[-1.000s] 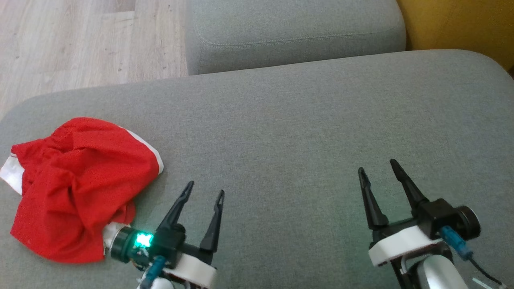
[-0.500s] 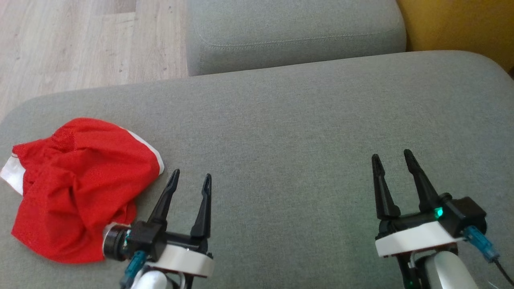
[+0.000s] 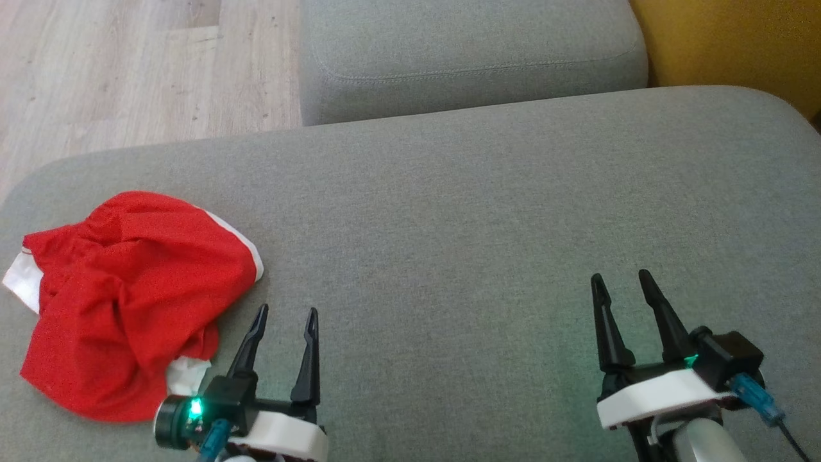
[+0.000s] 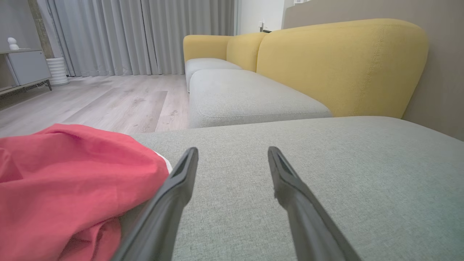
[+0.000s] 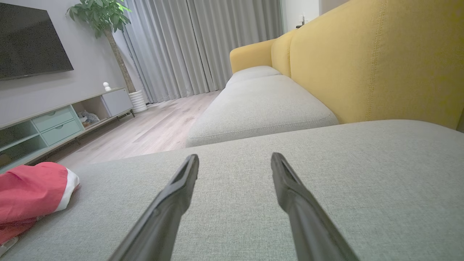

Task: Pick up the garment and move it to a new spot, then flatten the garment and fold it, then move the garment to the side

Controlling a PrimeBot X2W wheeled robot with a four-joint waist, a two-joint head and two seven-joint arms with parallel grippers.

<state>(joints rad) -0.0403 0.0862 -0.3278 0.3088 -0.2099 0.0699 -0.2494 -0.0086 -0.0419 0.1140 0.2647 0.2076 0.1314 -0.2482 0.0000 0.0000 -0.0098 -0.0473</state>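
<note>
Moved: the left gripper (image 3: 287, 310) has drawn back and shifted towards the garment over the last second. The right gripper (image 3: 620, 276) has slid a little and ends up near where it started. The garment has not stirred.
Garment: a red garment (image 3: 128, 301) with white trim (image 3: 251, 256), lying in a crumpled heap at the left end of the seat cushion (image 3: 449, 212), close to its rounded edge.
Handling: it looks like thin, light, limp cloth. It will probably sag and drag when lifted, and layers may slip apart if only the top one is pinched. Nothing about it looks breakable.
Where to hold: the raised folds on the near right side of the heap look best, since they stand up enough to close on. The trimmed hem is firmer and may suit the later flattening.
Left gripper: the fingers are spread wide and hold nothing. It sits low over the cushion just beside the garment's right edge. From the left wrist view, I cannot tell whether the cloth brushes the nearer finger.
Right gripper: the fingers are also spread and empty. It is over bare cushion, well apart from the garment.
Cushion: grey woven fabric with a broad free stretch between the grippers, which looks roomy enough for laying the garment out.
Beyond: a second cushion (image 3: 468, 58) lies behind, with pale wood floor (image 3: 128, 70) to the left and a yellow backrest (image 3: 737, 45) to the right.
</note>
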